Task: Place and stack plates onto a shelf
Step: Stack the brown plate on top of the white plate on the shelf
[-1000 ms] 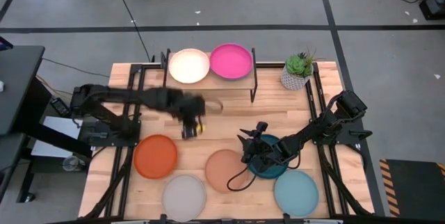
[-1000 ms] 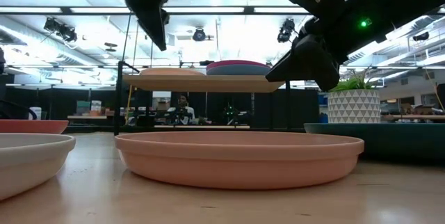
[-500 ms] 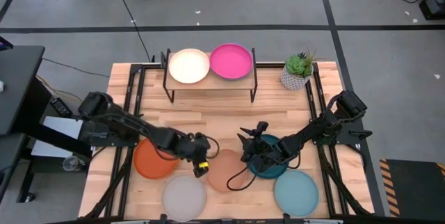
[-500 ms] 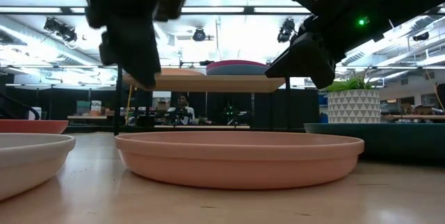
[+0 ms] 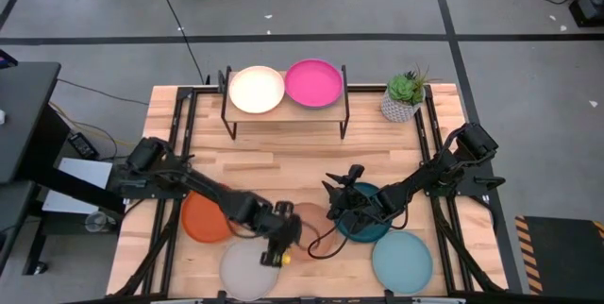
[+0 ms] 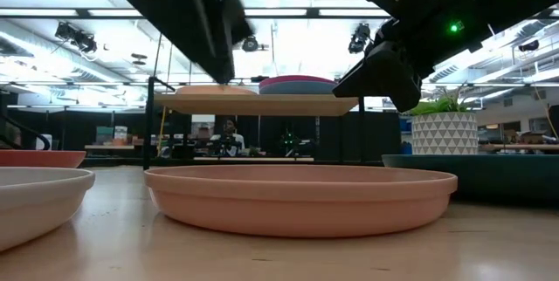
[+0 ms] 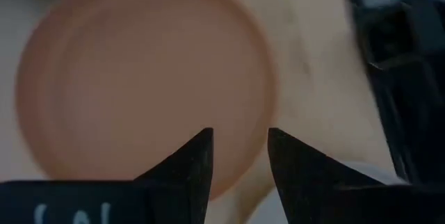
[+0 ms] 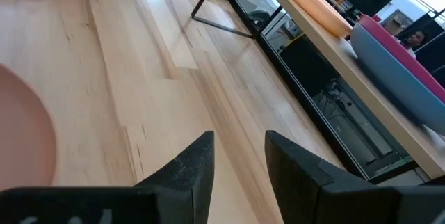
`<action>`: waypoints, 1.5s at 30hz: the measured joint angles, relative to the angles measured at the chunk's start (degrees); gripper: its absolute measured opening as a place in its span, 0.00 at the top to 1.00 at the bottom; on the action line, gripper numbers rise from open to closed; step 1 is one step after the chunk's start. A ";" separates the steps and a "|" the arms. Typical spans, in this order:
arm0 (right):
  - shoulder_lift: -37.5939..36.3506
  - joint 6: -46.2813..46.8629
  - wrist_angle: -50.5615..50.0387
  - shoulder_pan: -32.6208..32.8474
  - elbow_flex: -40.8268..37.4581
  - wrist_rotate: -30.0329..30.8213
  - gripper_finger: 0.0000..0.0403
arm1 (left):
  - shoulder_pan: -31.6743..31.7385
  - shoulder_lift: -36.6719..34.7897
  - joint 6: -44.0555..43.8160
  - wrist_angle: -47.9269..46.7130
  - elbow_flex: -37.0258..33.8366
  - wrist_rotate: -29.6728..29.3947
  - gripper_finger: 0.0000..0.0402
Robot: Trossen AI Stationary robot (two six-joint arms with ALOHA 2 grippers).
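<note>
The terracotta plate [image 5: 313,225] lies flat near the table's middle front and fills the left wrist view [image 7: 139,78]. My left gripper [image 5: 281,240] hovers open over that plate's near-left rim, its fingers [image 7: 240,147] pointing down. My right gripper [image 5: 338,200] hangs open over the left part of the dark teal plate [image 5: 376,225]. The cream plate [image 5: 256,89] and magenta plate [image 5: 314,82] sit side by side on the shelf [image 5: 285,109]. The orange [image 5: 200,217], light grey [image 5: 247,268] and pale aqua [image 5: 402,261] plates rest on the table. The blue plate is under the magenta plate.
A potted plant [image 5: 404,96] stands at the far right corner, beside the shelf. Black frame rails run along the table's left and right sides. Bare wood stretches between the shelf and the row of plates. A cable loops off the right gripper onto the terracotta plate.
My left gripper has swung from the table's middle, just in front of the shelf, toward the near edge and rightward. It now hangs over the terracotta plate's near-left rim. The right arm and all plates have stayed put.
</note>
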 joint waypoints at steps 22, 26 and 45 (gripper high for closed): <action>0.00 3.11 -1.80 0.90 -0.07 -0.56 0.67 | -4.74 9.01 7.14 -1.51 3.09 -3.72 0.64; 0.00 2.83 -1.69 1.30 -0.07 -1.18 0.67 | -4.20 9.69 7.55 -2.15 2.99 -4.14 0.65; -1.70 -4.91 2.66 11.42 -0.04 0.22 0.67 | -4.30 11.34 11.32 -2.65 2.91 -4.75 0.67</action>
